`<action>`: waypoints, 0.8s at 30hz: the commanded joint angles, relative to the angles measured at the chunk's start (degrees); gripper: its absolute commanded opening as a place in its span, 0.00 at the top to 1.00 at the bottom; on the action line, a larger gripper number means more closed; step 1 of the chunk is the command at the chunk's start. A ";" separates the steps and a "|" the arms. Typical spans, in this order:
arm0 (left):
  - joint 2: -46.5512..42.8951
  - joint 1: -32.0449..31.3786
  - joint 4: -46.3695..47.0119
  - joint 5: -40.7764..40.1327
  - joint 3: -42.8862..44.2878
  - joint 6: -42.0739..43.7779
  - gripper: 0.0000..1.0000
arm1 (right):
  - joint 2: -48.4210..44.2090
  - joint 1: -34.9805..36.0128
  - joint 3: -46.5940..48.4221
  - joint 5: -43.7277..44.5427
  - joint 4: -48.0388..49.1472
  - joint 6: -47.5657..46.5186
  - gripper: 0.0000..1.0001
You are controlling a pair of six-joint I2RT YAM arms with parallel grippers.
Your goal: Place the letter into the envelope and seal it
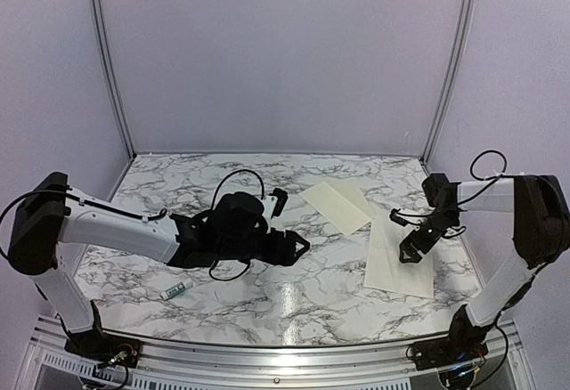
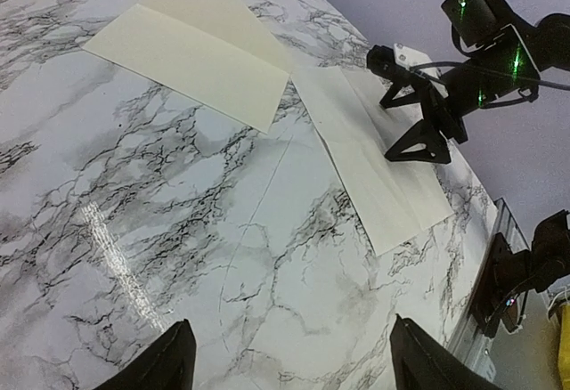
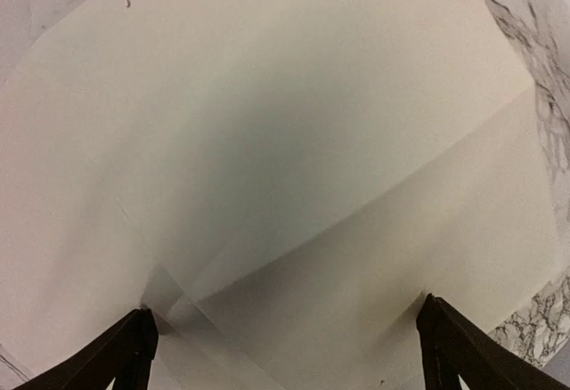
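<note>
The envelope (image 1: 334, 205) is a cream rectangle with its flap folded out, lying flat right of centre; the left wrist view has the envelope (image 2: 187, 47) at its upper left. The letter (image 1: 396, 261), a whiter creased sheet, lies to its right, and the letter (image 2: 374, 167) reaches toward the table's right edge. My right gripper (image 1: 414, 246) stands open low over the letter (image 3: 294, 141), fingertips (image 3: 134, 350) spread across the sheet and holding nothing. My left gripper (image 1: 301, 246) hovers open over bare marble left of the envelope, also empty (image 2: 289, 363).
A small white-and-green glue tube (image 1: 175, 290) lies near the front left, beside the left arm. The marble table (image 1: 267, 301) is walled on three sides. A black cable loops over the left wrist (image 1: 233, 181).
</note>
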 commanded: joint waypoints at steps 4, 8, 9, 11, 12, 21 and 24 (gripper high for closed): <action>0.95 -0.23 1.79 -1.24 -0.38 -0.68 0.22 | 1.29 11.45 -3.55 -0.76 -6.86 -1.11 0.02; 1.68 -0.23 1.88 -1.16 -0.41 -1.52 0.22 | 1.56 17.12 -3.53 -0.67 -7.79 -0.96 0.03; 1.87 -0.19 1.88 -0.93 -0.39 -1.83 0.22 | 1.59 18.25 -3.13 -1.26 -8.46 -1.05 0.03; 2.44 -0.19 1.88 -0.45 -0.18 -2.40 0.22 | 0.98 20.01 -2.25 -2.52 -9.40 -1.27 0.04; 2.72 -0.19 1.91 -0.25 -0.13 -2.72 0.21 | 0.28 20.35 -1.18 -3.67 -9.86 -1.27 0.04; 5.98 1.60 2.04 2.01 0.69 -9.62 0.14 | -14.09 17.53 6.22 -9.94 -13.33 2.29 0.02; 8.51 2.54 2.20 5.63 2.62 -11.41 0.14 | -16.25 15.02 5.21 -6.56 -11.09 3.02 0.02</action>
